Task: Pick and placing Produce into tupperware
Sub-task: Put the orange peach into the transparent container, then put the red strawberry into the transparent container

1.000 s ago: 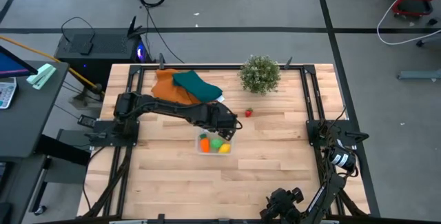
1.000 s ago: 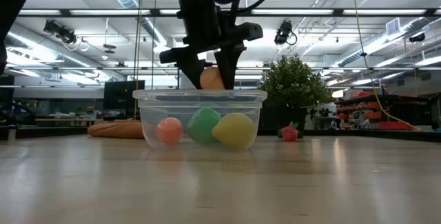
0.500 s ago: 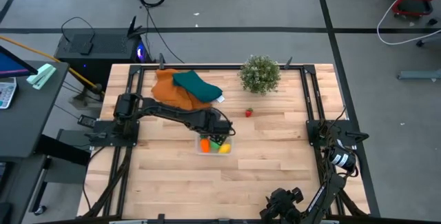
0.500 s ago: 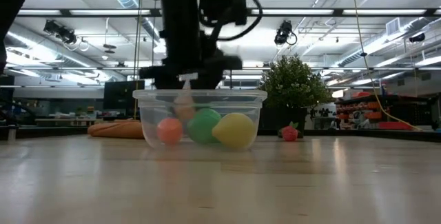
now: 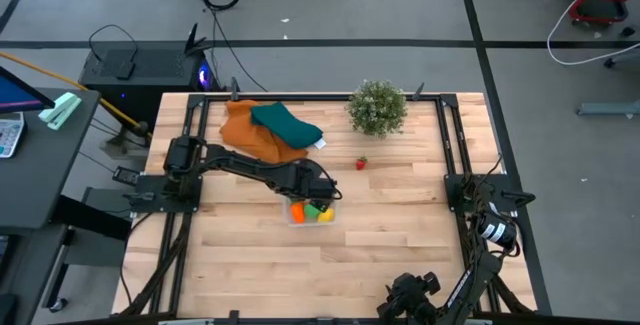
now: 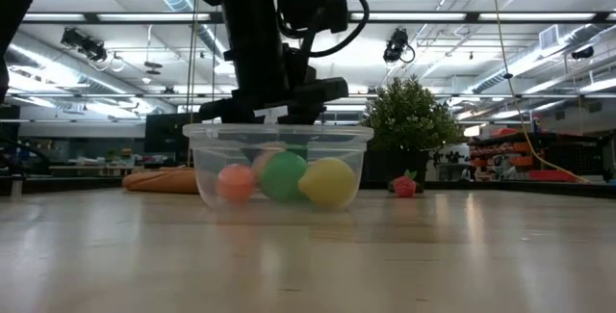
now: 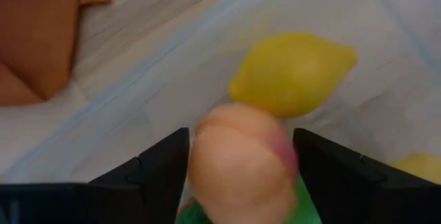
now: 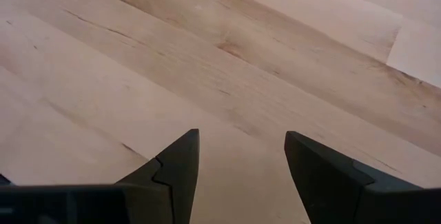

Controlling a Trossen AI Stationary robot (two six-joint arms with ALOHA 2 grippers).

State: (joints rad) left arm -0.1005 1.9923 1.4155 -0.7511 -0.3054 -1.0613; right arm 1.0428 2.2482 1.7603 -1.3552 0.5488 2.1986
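Left arm reaches across the bench (image 5: 250, 255) from its left-side base, forearm nearly level, wrist bent down. Left hand (image 7: 241, 162) sits over the tupperware (image 6: 279, 164), fingertips below rim level in the low view. Its fingers (image 7: 155, 169) are spread wide; a peach (image 7: 238, 165) sits between them, contact unclear.

Below it in the tub: a lemon (image 7: 293, 72), long axis lying flat, one pointed tip toward the tub wall; also a green piece (image 6: 284, 176) and an orange-pink piece (image 6: 236, 182).

Tub sits mid-bench, just in front of the orange cloth (image 5: 245, 130). A strawberry (image 5: 361, 163) lies loose on the bench near the potted plant (image 5: 377, 108).

Right arm is parked at the near right edge; right hand (image 8: 238, 176) is about half open over bare wood.
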